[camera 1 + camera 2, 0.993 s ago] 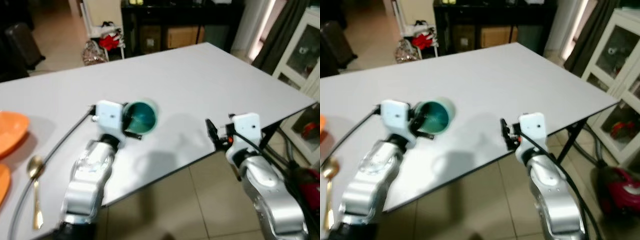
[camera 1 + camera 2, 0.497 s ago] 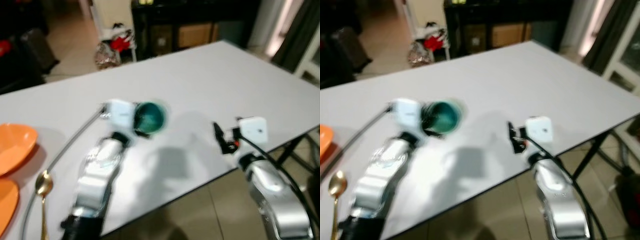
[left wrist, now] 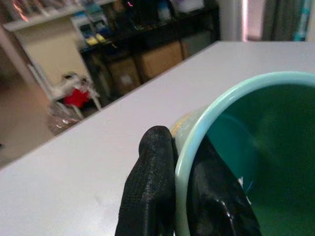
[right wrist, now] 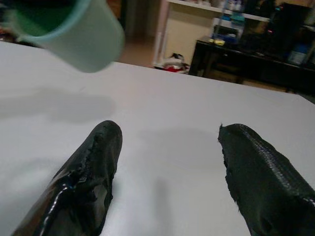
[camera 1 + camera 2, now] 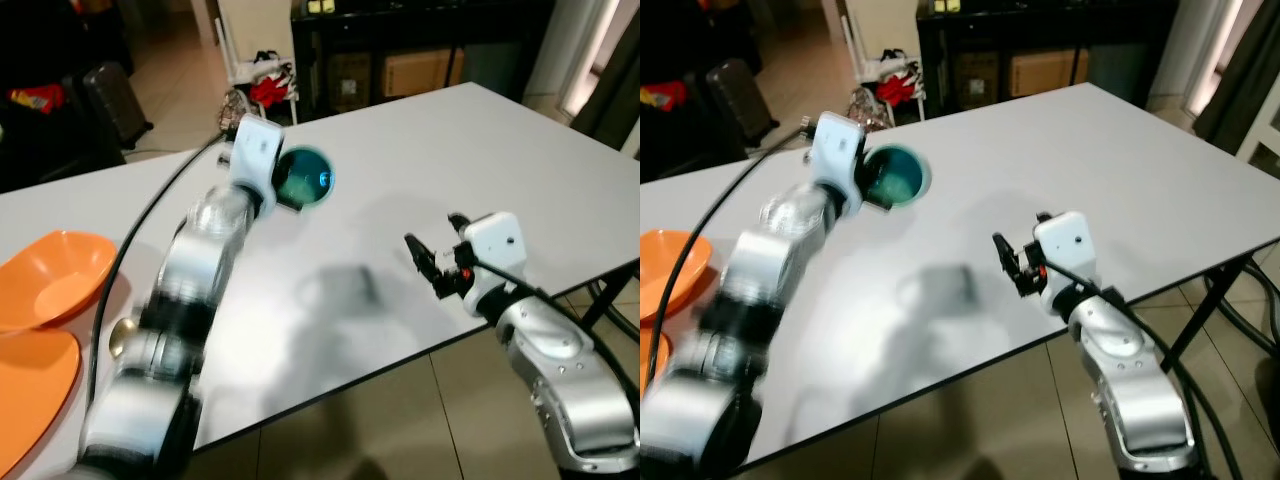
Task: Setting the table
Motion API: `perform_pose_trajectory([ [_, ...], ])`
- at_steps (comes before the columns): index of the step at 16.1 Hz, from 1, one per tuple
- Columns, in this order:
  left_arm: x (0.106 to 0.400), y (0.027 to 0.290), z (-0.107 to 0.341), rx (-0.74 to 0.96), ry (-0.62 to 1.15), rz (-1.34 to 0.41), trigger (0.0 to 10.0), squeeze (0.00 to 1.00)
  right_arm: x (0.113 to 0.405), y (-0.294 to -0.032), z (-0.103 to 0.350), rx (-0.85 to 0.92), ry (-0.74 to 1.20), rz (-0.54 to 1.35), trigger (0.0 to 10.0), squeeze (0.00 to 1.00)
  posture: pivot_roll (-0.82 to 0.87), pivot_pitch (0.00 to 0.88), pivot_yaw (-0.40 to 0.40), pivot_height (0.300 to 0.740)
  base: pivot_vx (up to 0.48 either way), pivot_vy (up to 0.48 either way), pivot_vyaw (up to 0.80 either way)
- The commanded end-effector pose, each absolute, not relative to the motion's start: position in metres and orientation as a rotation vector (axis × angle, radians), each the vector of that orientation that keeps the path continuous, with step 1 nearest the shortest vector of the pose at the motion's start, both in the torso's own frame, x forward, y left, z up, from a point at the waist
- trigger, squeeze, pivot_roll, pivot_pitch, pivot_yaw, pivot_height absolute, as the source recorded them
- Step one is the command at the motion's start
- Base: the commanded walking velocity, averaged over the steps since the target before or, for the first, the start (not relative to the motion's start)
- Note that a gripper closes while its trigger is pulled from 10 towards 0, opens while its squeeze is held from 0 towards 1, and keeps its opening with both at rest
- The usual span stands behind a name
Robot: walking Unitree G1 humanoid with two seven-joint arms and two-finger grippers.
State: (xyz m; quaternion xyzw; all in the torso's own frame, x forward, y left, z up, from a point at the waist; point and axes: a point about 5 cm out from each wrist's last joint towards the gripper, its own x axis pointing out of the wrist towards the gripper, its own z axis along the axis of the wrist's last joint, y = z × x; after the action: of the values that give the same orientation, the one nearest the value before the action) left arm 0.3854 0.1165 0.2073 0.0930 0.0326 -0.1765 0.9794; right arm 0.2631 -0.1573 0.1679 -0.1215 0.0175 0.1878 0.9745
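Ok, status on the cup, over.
Left gripper shut on teal-lined pale green cup, held above white table. Right gripper open, empty, over table. Nothing in the way.

txt: none legible | labels: none (shelf items too blurry)

Left arm point(image 5: 170, 330) motion-blurred; orange bowl point(image 5: 40, 290) cut by the edge.
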Motion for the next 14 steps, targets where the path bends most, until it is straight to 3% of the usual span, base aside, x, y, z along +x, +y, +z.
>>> perform_pose_trajectory([
  [1, 0.396, 0.127, 0.203, 0.179, 0.151, -0.333, 10.0, 0.0, 0.261, -0.151, 0.177, -0.25, 0.007, 0.459, 10.0, 0.0, -0.11, 0.0, 0.15, 0.74, 0.0, 0.0, 0.0],
  [5, 0.41, 0.142, 0.195, 0.12, 0.395, -0.262, 10.0, 0.0, 0.248, -0.141, 0.18, -0.301, 0.047, 0.669, 10.0, 0.0, -0.11, 0.002, 0.172, 0.74, 0.0, 0.0, 0.0],
  [12, 0.41, 0.143, 0.187, 0.051, 0.556, -0.255, 10.0, 0.0, 0.232, -0.139, 0.186, -0.309, 0.103, 0.824, 10.0, 0.0, -0.13, 0.014, 0.182, 0.74, 0.0, 0.0, 0.0],
  [14, 0.407, 0.141, 0.18, 0.105, 0.593, -0.268, 10.0, 0.0, 0.229, -0.137, 0.187, -0.31, 0.115, 0.85, 10.0, 0.0, -0.13, 0.015, 0.18, 0.74, 0.0, 0.0, 0.0],
])
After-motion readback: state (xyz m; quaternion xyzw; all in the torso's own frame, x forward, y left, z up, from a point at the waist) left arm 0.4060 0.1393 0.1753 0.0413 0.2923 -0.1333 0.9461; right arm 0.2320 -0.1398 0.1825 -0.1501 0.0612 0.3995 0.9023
